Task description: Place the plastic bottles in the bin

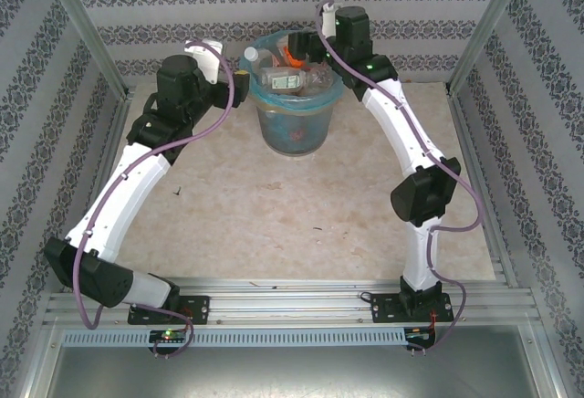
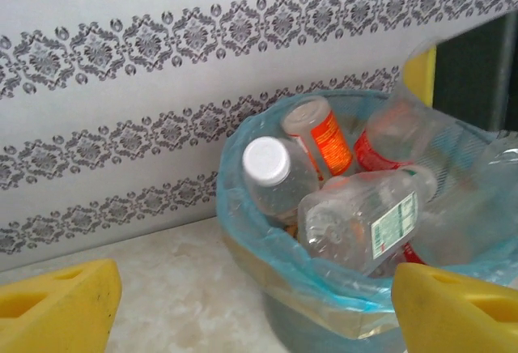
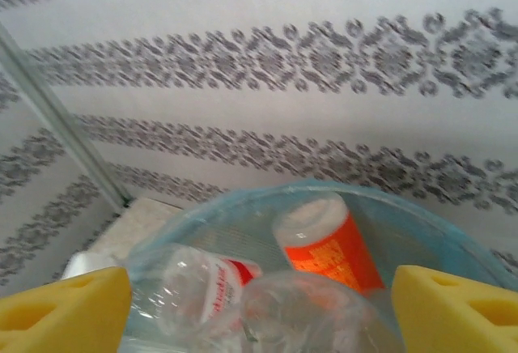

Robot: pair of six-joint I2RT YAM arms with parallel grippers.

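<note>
The bin [image 1: 294, 133], grey-blue with a light-blue bag liner, stands at the back middle of the table and holds several plastic bottles [image 1: 283, 77]. In the left wrist view the bin [image 2: 324, 296] shows a white-capped bottle [image 2: 271, 176], an orange-labelled one [image 2: 325, 136] and one with a white-green label [image 2: 364, 222]. My left gripper [image 1: 239, 74] [image 2: 255, 321] hovers open just left of the rim, holding nothing. My right gripper [image 1: 301, 51] [image 3: 259, 321] is open above the bin [image 3: 243, 207], over an orange-labelled bottle [image 3: 328, 246], a red-labelled one [image 3: 202, 284] and a clear one [image 3: 316, 314] that lies loose below the fingers.
The patterned back wall [image 1: 274, 15] is close behind the bin. Metal frame posts [image 1: 87, 24] stand at the back corners. The marbled tabletop [image 1: 274, 206] stretches between the bin and the arm bases.
</note>
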